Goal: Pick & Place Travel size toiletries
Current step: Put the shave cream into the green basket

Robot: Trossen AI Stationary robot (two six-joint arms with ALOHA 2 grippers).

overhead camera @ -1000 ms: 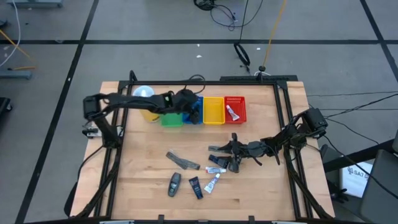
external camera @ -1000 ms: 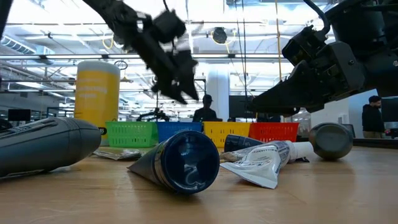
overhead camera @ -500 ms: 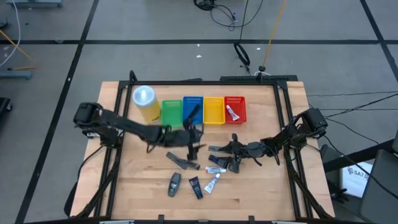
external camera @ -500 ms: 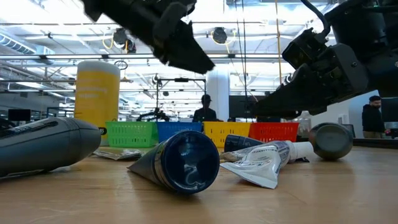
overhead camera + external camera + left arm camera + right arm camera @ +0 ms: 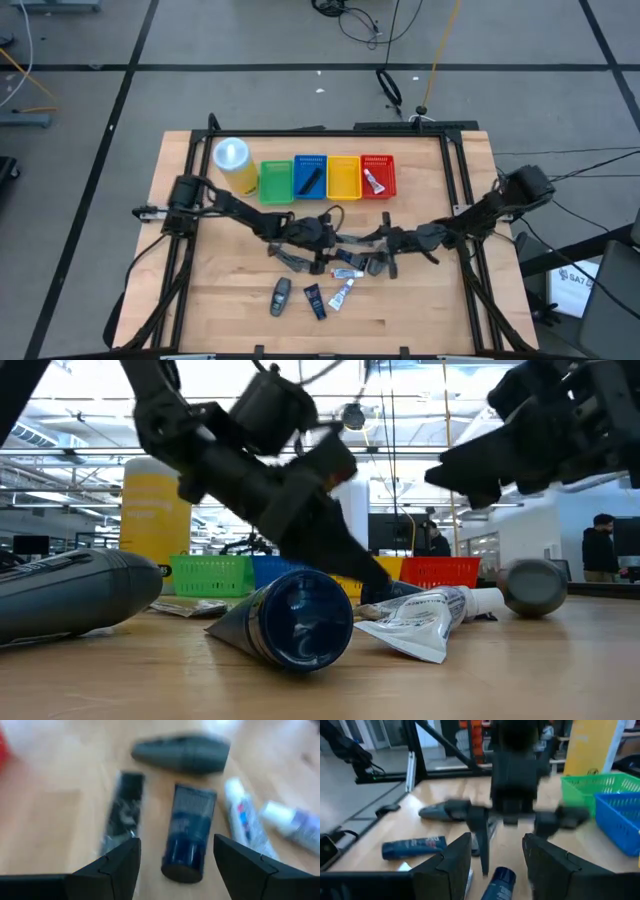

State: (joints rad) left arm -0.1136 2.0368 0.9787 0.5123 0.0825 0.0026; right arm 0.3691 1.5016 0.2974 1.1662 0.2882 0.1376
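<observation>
The travel size toiletries lie in a loose cluster at the table's middle and near side. They are a flat grey sachet (image 5: 291, 259), a dark grey oval stick (image 5: 281, 296), a dark blue tube (image 5: 314, 300) and white tubes (image 5: 343, 292). My left gripper (image 5: 325, 235) hangs open low over the cluster. In the left wrist view the blue tube (image 5: 190, 832) lies ahead between its fingers, with the sachet (image 5: 122, 815) beside it. My right gripper (image 5: 376, 242) faces it from the right, open, above a dark capped item (image 5: 500, 885). Neither gripper touches anything.
Green (image 5: 276, 181), blue (image 5: 310, 177), yellow (image 5: 343, 177) and red (image 5: 377, 175) baskets stand in a row at the far side. A dark item lies in the blue basket and a white tube in the red one. A tall yellow canister (image 5: 233, 166) stands left of them. The two grippers are close together.
My left gripper has swung from over the blue basket toward the near edge and come down low over the cluster. A dark item now lies in that basket. My right gripper has risen a little, and its arm has drawn back toward the table's right edge.
</observation>
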